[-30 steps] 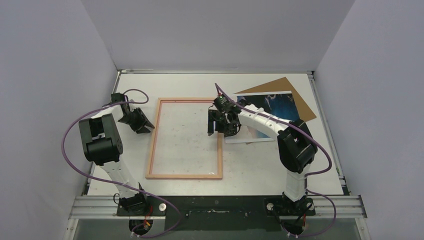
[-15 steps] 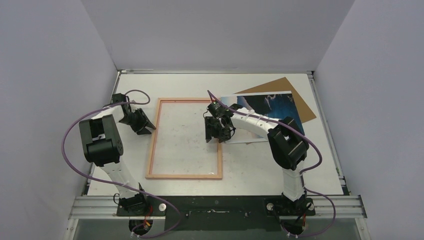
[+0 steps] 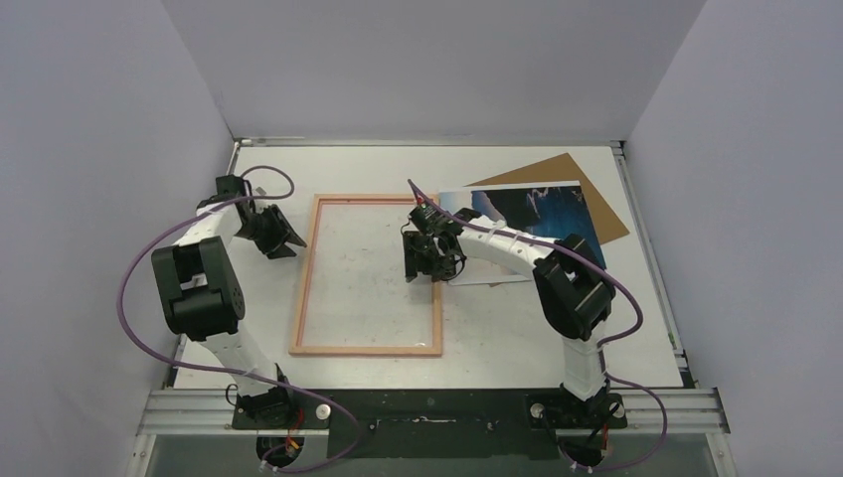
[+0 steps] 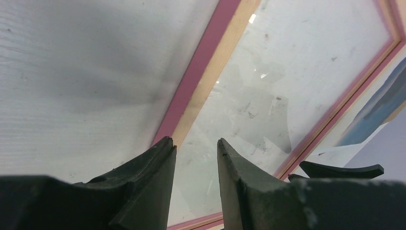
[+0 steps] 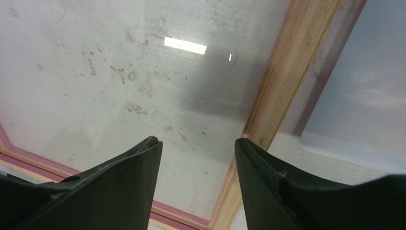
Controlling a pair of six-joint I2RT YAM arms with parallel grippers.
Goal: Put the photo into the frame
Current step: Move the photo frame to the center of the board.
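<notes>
Photo: the print (image 3: pixel 547 211) of blue sea and dark mountains lies picture side up on the right half of the table, outside the frame and just beside its far right corner. From the left wrist it shows as a blue strip (image 4: pixel 378 103) past the frame's far rail.
Photo's contacts: it rests on top of the backing board. Its near left corner shows just beside the frame's right rail.
Frame: the frame (image 3: pixel 305 278) lies flat at the middle of the table, long side running away from the arms, tan wood facing up. Pink shows along its outer edge (image 4: pixel 201 67), and wood grain along the right rail (image 5: pixel 282 81).
Clear sheet: a smudged transparent sheet (image 3: pixel 370 273) fills the frame's opening and catches a bright glint of light (image 5: pixel 143 86).
Backing board: the brown cardboard board (image 3: pixel 564 167) lies slanted at the far right, sticking out past the photo's far and right edges.
Right gripper: it (image 3: pixel 425 268) hangs over the frame's right rail about halfway along, fingers spread apart with nothing between them (image 5: pixel 196 141). One finger is above the sheet and the other by the rail. I cannot tell whether they touch.
Left gripper: it (image 3: pixel 283 243) sits just outside the frame's left rail, near the far left corner. Its fingers are parted by a narrow gap and grasp nothing (image 4: pixel 194 143).
Table: white and scuffed (image 3: pixel 517 328).
</notes>
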